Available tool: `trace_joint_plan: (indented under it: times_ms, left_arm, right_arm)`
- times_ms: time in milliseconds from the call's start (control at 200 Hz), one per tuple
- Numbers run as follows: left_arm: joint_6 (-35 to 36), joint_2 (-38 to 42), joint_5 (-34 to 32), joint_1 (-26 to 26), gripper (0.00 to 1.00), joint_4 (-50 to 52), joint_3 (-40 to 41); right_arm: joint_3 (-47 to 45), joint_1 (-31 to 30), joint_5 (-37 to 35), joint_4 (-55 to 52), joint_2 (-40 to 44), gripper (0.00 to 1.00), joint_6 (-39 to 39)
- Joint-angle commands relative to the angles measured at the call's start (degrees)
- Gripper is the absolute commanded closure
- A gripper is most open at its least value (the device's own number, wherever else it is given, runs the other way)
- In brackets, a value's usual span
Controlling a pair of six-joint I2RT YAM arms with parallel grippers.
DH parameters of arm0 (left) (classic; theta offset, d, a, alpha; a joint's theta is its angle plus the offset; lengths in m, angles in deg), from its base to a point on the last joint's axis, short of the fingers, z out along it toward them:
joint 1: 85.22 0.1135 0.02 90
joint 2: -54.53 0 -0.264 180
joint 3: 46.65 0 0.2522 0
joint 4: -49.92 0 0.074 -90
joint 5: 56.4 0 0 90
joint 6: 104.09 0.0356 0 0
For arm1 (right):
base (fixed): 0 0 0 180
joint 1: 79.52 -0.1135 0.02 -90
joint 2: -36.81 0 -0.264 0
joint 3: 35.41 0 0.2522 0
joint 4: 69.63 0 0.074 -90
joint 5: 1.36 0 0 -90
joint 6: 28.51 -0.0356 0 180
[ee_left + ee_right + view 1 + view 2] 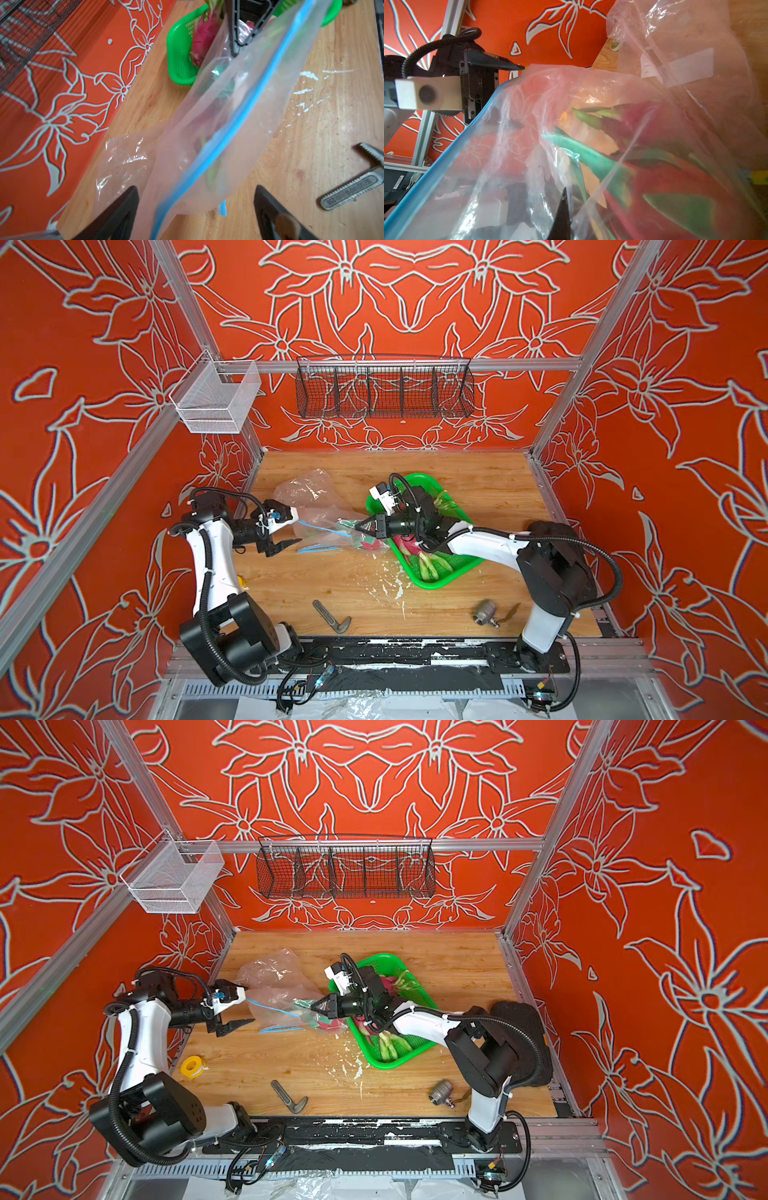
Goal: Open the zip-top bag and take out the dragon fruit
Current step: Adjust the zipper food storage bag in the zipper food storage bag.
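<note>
Dragon fruit point(664, 182): one left inside open zip-top bag point(320, 514), others already in green tray point(436, 578). Right tool point(368, 526) shut tight, pinching bag. Left tool point(195, 188) wide open, empty.

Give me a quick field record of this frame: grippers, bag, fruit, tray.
left gripper: open, zip edge between its jaws, not clamped
right gripper: shut on bag
zip: blue strips apart, mouth open
in bag: one dragon fruit
tray: green, holds more dragon fruit
second bag: empty, behind the first
</note>
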Motion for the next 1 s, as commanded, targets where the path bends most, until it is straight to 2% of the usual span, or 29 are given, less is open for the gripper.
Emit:
trace_joint_plan:
  times_ms: [0,105,190,265,325,350,455,615,706,861,936,996]
  left_arm:
    - [-3.5,1.9,-1.8,-1.7,0.32,-6.1,1.1]
    - [-4.0,1.8,-1.6,-2.1,0.57,-4.6,-0.7]
    - [-4.9,2.5,-1.6,-2.1,0.66,-3.6,-2.1]
    - [-6.8,4.1,-1.2,-2.1,0.76,-3.8,-2.8]
    - [-12.8,6.0,-1.5,-2.8,0.90,-7.7,-2.8]
    - [-18.1,6.9,-2.3,-3.4,1.00,-10.0,-2.7]
    - [-38.1,9.7,-7.9,-7.0,1.00,-20.2,-3.6]
    - [-53.6,10.2,-14.9,-13.0,1.00,-18.0,-8.8]
    - [-57.8,9.9,-15.3,-15.6,1.00,-14.8,-10.7]
    - [-60.2,12.0,-16.4,-19.3,1.00,-13.2,-9.6]
    - [-60.3,13.0,-17.5,-20.7,1.00,-13.2,-8.9]
    - [-60.8,13.6,-18.4,-21.5,1.00,-13.7,-8.6]
  right_arm:
    - [-0.1,0.5,-0.3,1.3,3.3,1.00,1.5]
    - [0.6,0.5,-2.9,-3.4,5.3,1.00,5.0]
    - [2.4,0.5,-5.9,-8.9,6.9,0.91,9.5]
    - [5.3,0.5,-9.2,-14.6,8.1,0.78,14.1]
    - [8.6,0.5,-11.9,-20.0,8.8,0.68,18.4]
    - [9.8,0.4,-13.4,-22.1,9.2,0.65,20.3]
    - [13.9,0.4,-18.8,-28.2,11.9,0.46,27.2]
    - [15.9,-0.1,-24.8,-31.2,19.0,0.27,37.7]
    - [15.5,-0.2,-26.6,-32.0,23.4,0.16,43.8]
    - [17.1,-2.5,-19.5,-39.9,26.6,0.09,52.9]
    - [17.6,-5.4,-20.4,-42.8,26.5,0.06,54.9]
    - [17.5,-9.1,-24.5,-43.3,25.9,0.04,55.6]
